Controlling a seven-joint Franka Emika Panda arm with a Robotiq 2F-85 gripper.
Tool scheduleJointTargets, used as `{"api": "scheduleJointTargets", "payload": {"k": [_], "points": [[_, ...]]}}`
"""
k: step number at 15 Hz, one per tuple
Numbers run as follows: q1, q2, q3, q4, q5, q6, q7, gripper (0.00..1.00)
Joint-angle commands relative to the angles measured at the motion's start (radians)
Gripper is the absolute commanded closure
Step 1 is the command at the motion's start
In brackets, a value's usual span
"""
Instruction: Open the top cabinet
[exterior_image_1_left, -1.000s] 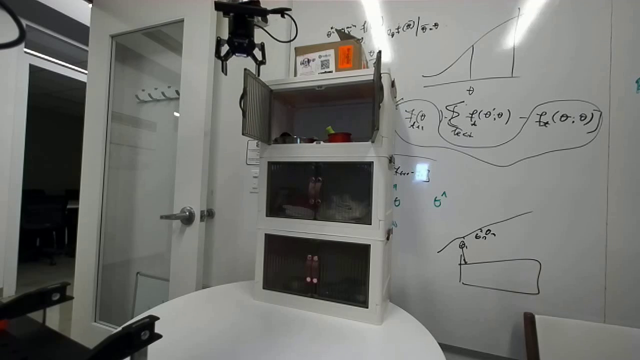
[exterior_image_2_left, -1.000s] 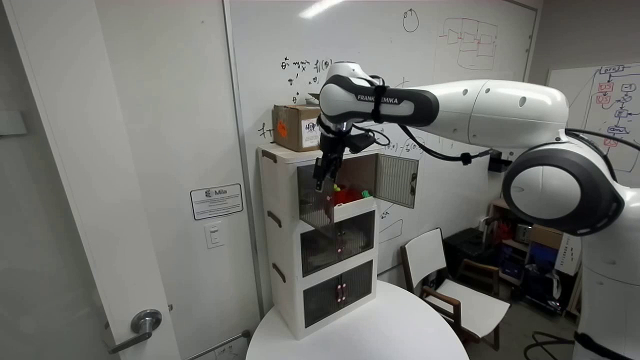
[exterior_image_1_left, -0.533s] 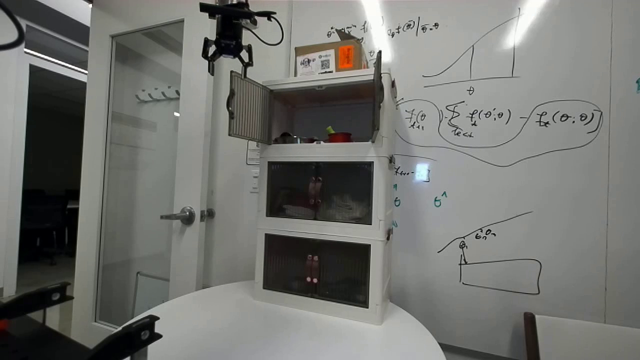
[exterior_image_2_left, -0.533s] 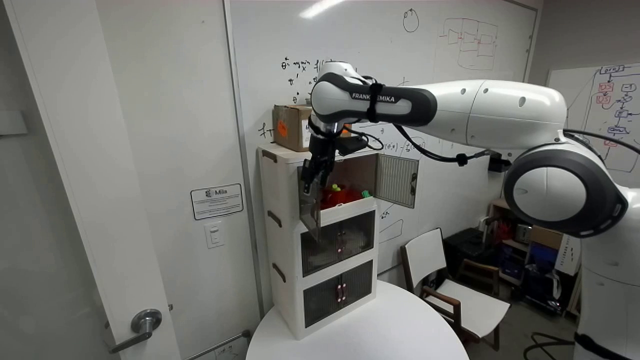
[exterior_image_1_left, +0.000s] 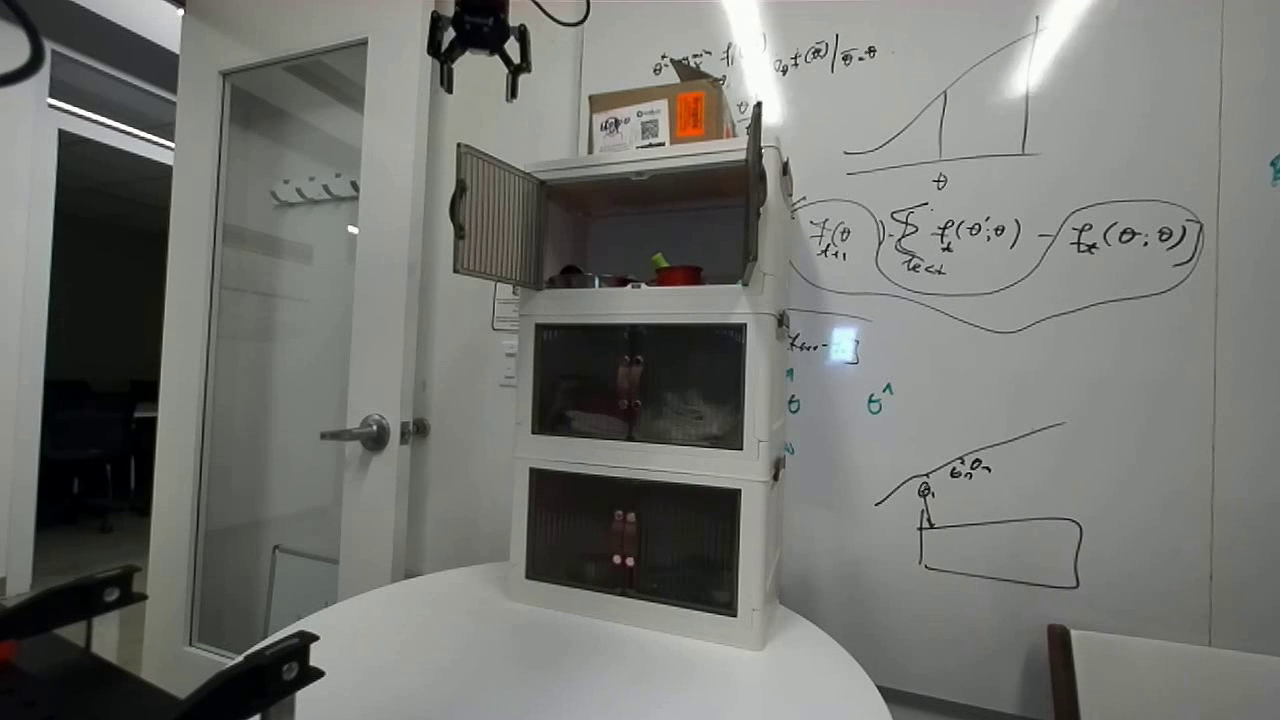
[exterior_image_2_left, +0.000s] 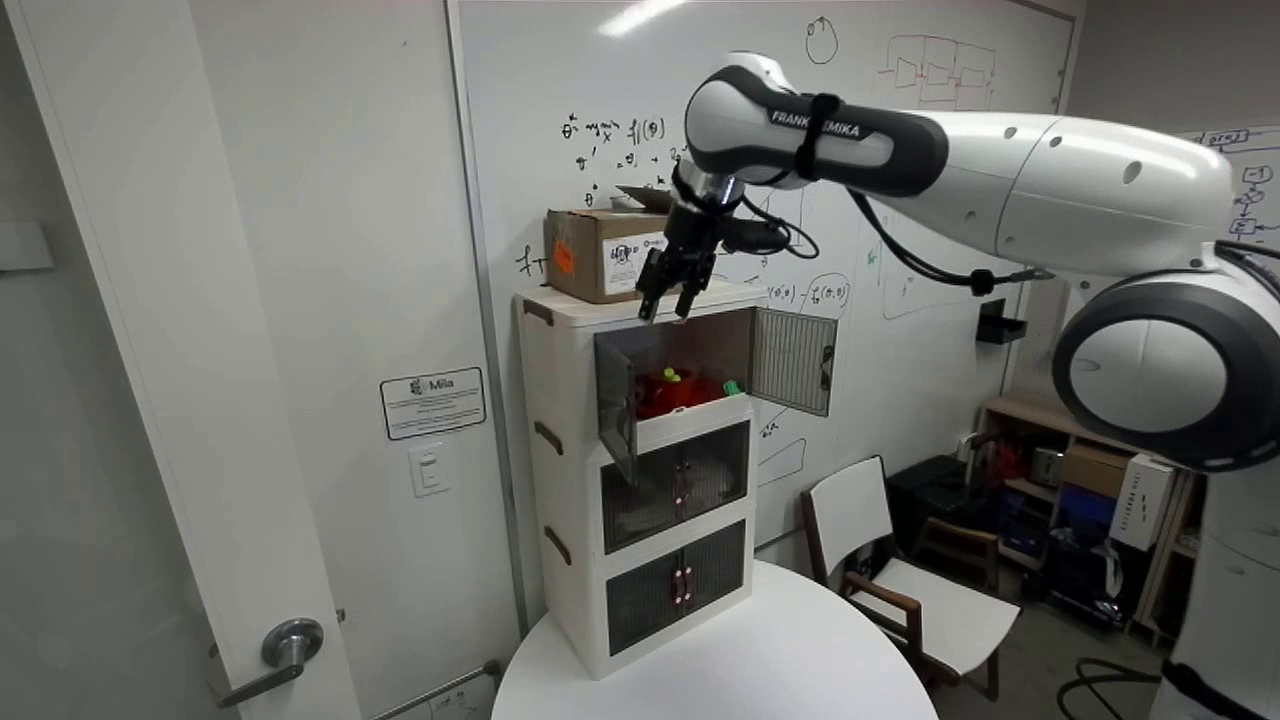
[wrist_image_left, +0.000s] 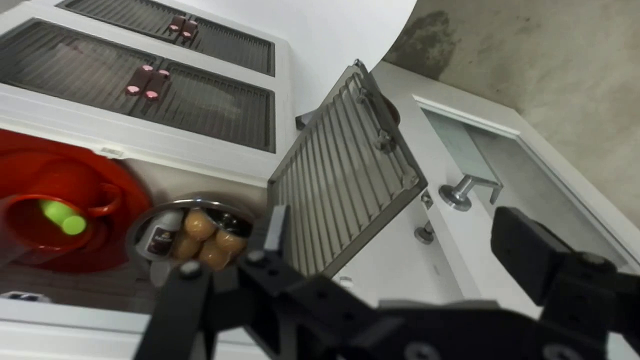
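In an exterior view, the top cabinet (exterior_image_1_left: 640, 300) stands upper centre, doors (exterior_image_1_left: 497, 215) swung out; the gripper (exterior_image_1_left: 480, 92), upper left, jaws wide, empty. In an exterior view, the arm (exterior_image_2_left: 960, 180) enters upper right. The wrist view shows one door (wrist_image_left: 342, 172) mid-frame; opening seems done: retreat without nudging it.

From here I read the top cabinet (exterior_image_1_left: 652, 300) as smooth plastic, its doors (wrist_image_left: 332, 170) ribbed, the bowl (wrist_image_left: 192, 202) shiny metal, the box (exterior_image_1_left: 655, 122) cardboard.
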Motion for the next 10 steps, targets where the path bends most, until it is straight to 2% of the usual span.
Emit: {"api": "scheduleJointTargets", "payload": {"k": [1, 4, 9, 10], "points": [[-0.045, -0.107, -0.037, -0.07, 0.006, 0.027, 0.024, 0.0], [-0.068, -0.185, -0.055, -0.2, -0.08, 0.09, 0.052, 0.0], [-0.083, -0.267, -0.049, -0.485, -0.267, 0.221, 0.156, 0.0], [-0.035, -0.278, -0.091, -0.535, -0.295, 0.239, 0.184, 0.0]]}}
